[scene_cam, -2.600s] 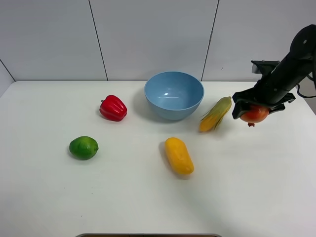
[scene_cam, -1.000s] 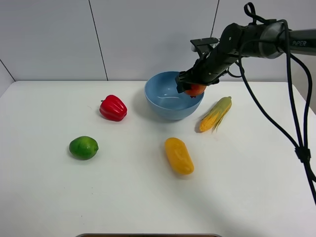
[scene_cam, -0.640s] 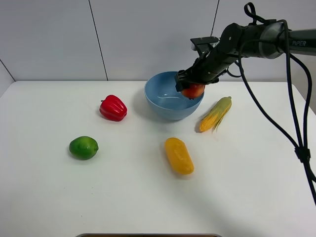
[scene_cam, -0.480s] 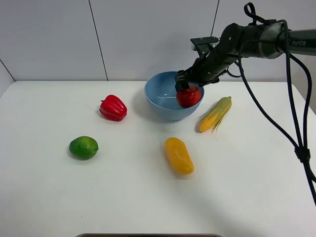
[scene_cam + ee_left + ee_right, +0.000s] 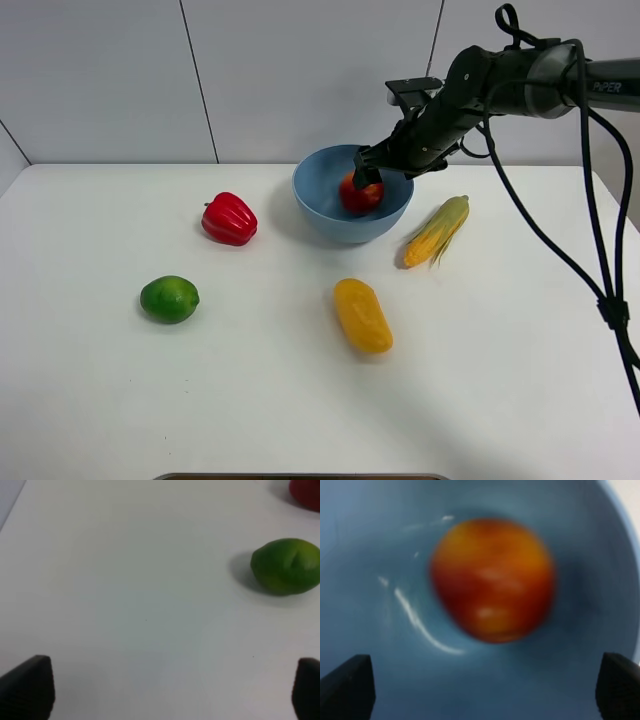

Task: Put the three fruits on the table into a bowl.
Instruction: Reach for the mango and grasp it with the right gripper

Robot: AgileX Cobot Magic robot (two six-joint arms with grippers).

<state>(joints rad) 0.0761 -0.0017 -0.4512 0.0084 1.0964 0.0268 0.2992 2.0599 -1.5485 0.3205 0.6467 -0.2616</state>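
Note:
The red-yellow pomegranate (image 5: pixel 360 192) lies inside the light-blue bowl (image 5: pixel 330 225). My right gripper (image 5: pixel 385 165) hangs open just above the bowl's right side and holds nothing. In the right wrist view the pomegranate (image 5: pixel 492 580) lies blurred on the bowl's floor (image 5: pixel 380 540), below my open right gripper (image 5: pixel 482 687). The mango (image 5: pixel 362 315) lies on the table (image 5: pixel 500 350) in front of the bowl. The lime (image 5: pixel 169 299) lies at the left. In the left wrist view my left gripper (image 5: pixel 167 690) is open above bare table, with the lime (image 5: pixel 286 566) apart from it.
A red bell pepper (image 5: pixel 229 219) lies left of the bowl, and its edge shows in the left wrist view (image 5: pixel 305 490). A corn cob (image 5: pixel 437 230) lies right of the bowl. The right arm's cable (image 5: pixel 600 260) hangs at the right edge.
My right gripper carried the pomegranate from the right side to over the bowl, then opened. The pomegranate dropped and rolled into the bowl. The other objects have not moved.

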